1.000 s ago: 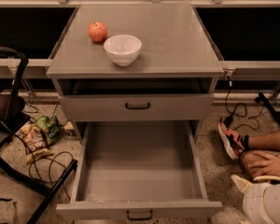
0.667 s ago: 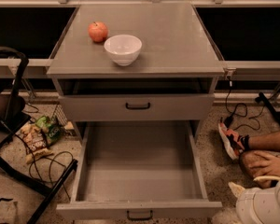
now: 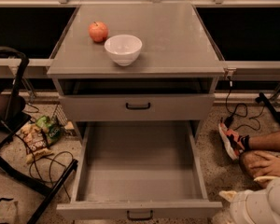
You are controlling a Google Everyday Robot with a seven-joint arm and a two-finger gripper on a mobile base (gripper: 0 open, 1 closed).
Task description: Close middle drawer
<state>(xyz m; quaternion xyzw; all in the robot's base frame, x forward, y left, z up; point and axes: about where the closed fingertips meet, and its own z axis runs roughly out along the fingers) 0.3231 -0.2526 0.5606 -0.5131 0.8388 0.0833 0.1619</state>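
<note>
The middle drawer (image 3: 140,171) is pulled far out of the grey cabinet (image 3: 177,41). Its long shallow tray looks empty. Its low front panel with a small black handle (image 3: 140,214) sits at the bottom edge of the camera view. Above it, the drawer with the taller front panel (image 3: 98,108) stands slightly out from the cabinet. My gripper (image 3: 266,202) is a white shape in the bottom right corner, to the right of the open drawer's front and apart from it.
A red apple (image 3: 98,31) and a white bowl (image 3: 123,48) stand on the cabinet top. A person's leg, hand and shoe (image 3: 231,141) lie on the floor at right. Snack bags (image 3: 39,134), cables and a black frame (image 3: 18,125) lie at left.
The white gripper shape in the bottom right corner has shifted slightly. The drawers, apple and bowl have not moved.
</note>
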